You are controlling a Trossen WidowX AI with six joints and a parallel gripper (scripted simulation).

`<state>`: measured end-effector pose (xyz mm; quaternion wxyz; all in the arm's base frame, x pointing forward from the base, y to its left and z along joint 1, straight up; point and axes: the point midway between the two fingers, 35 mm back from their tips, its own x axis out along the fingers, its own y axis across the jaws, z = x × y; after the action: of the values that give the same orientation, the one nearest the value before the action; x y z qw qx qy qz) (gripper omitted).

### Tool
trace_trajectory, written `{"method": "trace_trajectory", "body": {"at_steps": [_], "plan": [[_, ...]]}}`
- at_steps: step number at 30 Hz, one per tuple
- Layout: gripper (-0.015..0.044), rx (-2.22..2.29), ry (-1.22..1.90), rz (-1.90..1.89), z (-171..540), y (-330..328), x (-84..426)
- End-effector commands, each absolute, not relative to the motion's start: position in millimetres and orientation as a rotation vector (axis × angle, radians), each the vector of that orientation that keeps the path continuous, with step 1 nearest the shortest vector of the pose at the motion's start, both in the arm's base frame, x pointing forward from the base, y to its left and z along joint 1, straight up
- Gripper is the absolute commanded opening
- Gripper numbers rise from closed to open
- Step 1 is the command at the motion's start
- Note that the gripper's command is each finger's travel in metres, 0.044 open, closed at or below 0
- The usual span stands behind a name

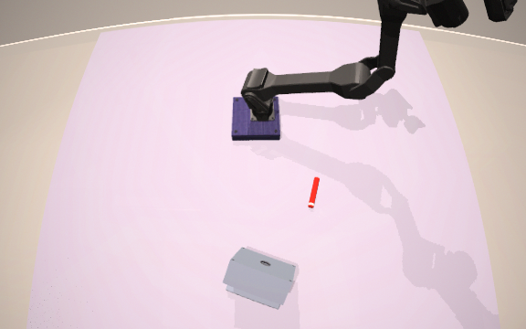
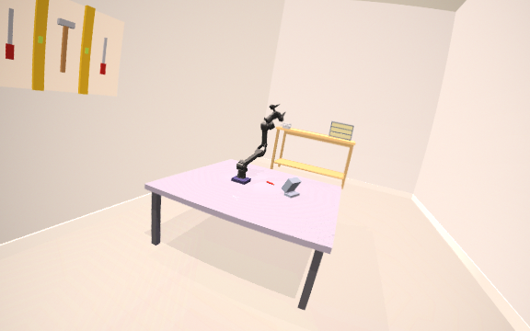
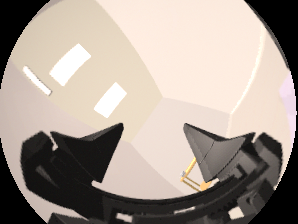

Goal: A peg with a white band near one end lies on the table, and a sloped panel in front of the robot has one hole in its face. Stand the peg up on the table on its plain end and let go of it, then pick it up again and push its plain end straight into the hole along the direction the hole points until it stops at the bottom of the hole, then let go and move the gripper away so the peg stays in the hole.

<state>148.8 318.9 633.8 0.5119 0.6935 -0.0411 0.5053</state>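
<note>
The red peg (image 1: 314,191) (image 2: 270,183) lies flat on the table (image 1: 153,206) (image 2: 247,202), its white-banded end toward the panel side in the top view. The grey sloped panel (image 1: 259,276) (image 2: 292,185) stands beyond it, with one dark hole (image 1: 265,263) in its upper face. The hole looks empty. My gripper (image 3: 153,125) (image 2: 282,109) is open and empty, raised high above the table and far from the peg and panel. In the top view it is mostly cut off by the top edge. The wrist view shows walls, ceiling lights and the wooden shelf between and beyond the fingers.
The arm's purple base (image 1: 240,119) (image 2: 241,179) sits on the table, behind the peg as seen from the panel. A wooden shelf (image 2: 311,168) with a small rack (image 2: 341,131) stands beyond the table. Tool pictures hang on the left wall.
</note>
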Motion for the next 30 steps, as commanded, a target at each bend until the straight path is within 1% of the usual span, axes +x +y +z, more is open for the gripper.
{"method": "trace_trajectory", "body": {"at_steps": [1, 10, 18, 30], "plan": [[0.0440, 1.748, -0.091, 1.263, 645, 304, 135], [0.0440, 1.913, -0.070, 1.375, 667, 269, 105], [0.0440, 2.133, -0.023, 1.524, 686, 224, 74], [0.0440, 2.409, 0.050, 1.708, 700, 160, 50]]}}
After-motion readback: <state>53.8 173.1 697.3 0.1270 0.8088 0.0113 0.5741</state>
